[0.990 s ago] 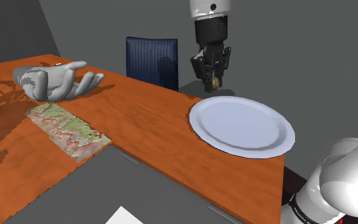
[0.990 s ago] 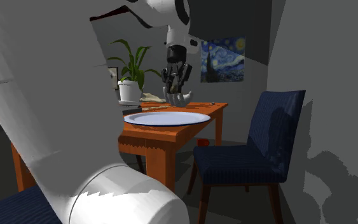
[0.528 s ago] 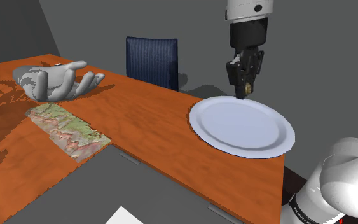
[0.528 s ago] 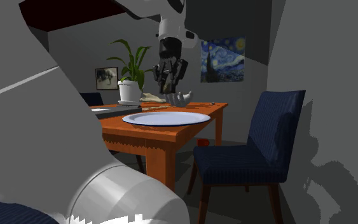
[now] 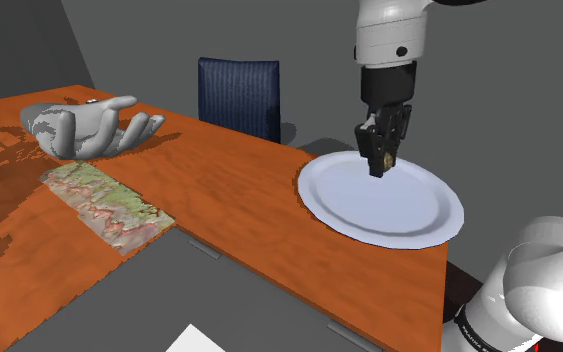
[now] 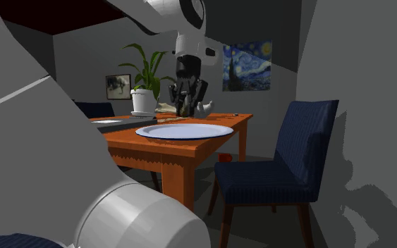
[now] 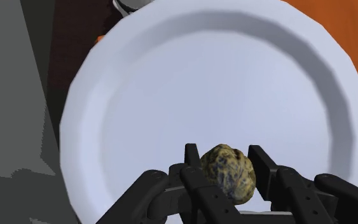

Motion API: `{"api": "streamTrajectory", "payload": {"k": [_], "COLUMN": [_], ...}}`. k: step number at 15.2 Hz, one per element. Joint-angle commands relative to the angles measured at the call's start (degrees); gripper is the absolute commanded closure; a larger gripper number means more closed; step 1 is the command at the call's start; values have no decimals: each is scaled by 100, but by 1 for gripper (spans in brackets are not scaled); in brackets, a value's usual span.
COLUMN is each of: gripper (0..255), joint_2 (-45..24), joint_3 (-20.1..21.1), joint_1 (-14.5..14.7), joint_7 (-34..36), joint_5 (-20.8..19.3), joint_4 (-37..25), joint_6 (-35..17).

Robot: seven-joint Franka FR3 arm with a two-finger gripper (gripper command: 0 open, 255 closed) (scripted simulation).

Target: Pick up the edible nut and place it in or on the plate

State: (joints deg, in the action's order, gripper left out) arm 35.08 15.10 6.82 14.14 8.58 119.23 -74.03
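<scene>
Clasping nut between fingers, gripper above plate.

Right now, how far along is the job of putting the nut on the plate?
Done: the nut is picked up, clasped in the gripper. In hand: it hangs over the white plate. Left: lower it, open the gripper and leave the nut on the plate.

The gripper hangs above the white plate on the orange table; a blue chair stands beside.
</scene>
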Motion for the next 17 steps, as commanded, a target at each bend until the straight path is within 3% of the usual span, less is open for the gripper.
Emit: {"api": "streamTrajectory", "payload": {"k": [1, 5, 12, 13, 17], "gripper": [255, 255, 255, 0, 0], "joint_2": [46, 133, 133, 133, 133], "joint_3": [14, 38, 38, 38, 38], "joint_1": [9, 26, 26, 26, 26], "joint_7": [-6, -24, -24, -24, -24], "joint_5": [15, 43, 43, 43, 43], "joint_4": [180, 541, 540, 540, 540], "joint_6": [-137, -411, -410, -410, -410]}}
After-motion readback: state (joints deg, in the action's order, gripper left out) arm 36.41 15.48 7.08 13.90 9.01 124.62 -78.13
